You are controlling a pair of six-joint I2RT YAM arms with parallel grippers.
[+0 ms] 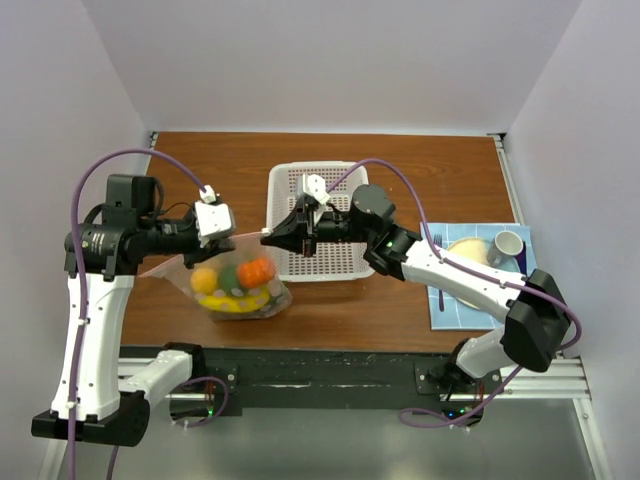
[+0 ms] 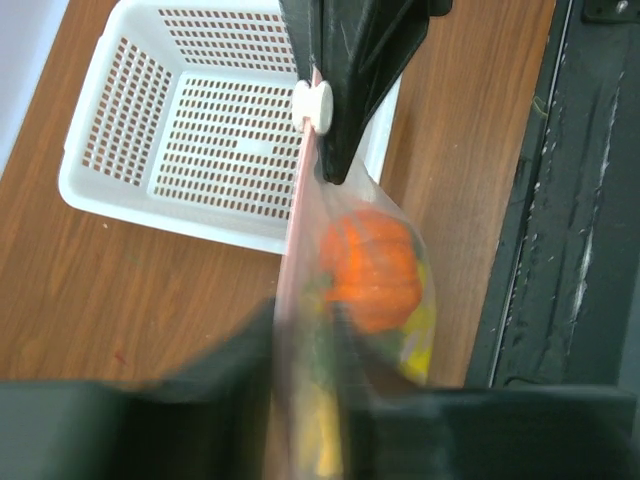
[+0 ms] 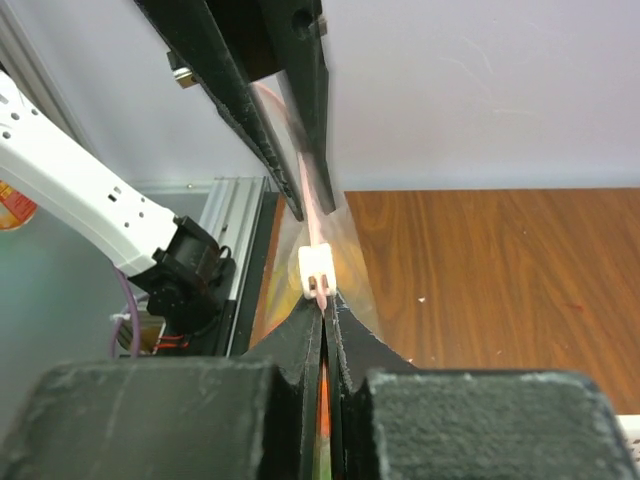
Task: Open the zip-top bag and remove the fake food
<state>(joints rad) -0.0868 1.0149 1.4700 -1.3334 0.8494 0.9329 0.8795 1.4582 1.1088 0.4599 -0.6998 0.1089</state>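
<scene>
Two holds: the bag (image 1: 185, 268) hangs by its top strip between the arms, over the near desk (image 1: 400, 170) just left of the basket (image 1: 340, 268). You cannot tell whether its bottom rests on the desk.
Right jaws: shut on the strip, right behind the white slider (image 3: 317, 270).
Left jaws: narrow, one finger on each side of the strip. You cannot tell whether they pinch it.
Food (image 1: 240, 285): all inside, heaped in the low part of the bag, with the orange piece (image 2: 370, 270) on top.
Risk, slip: your right grip sits on thin plastic beside the slider, not on it, so a pull may slide off and leave the zip as it is.
Risk, swing: if the left hold is loose, the food's weight likely drags that end down and the bag swings from the right jaws.
Risk, spill: if the mouth opens while tilted, pieces could roll toward the desk's front edge.
Around: a plate (image 1: 462, 258) and cup (image 1: 507, 246) on a blue mat (image 1: 450, 312), well apart to the right.
In the way: the basket lies close under the right wrist, so watch it if you lower that arm.
</scene>
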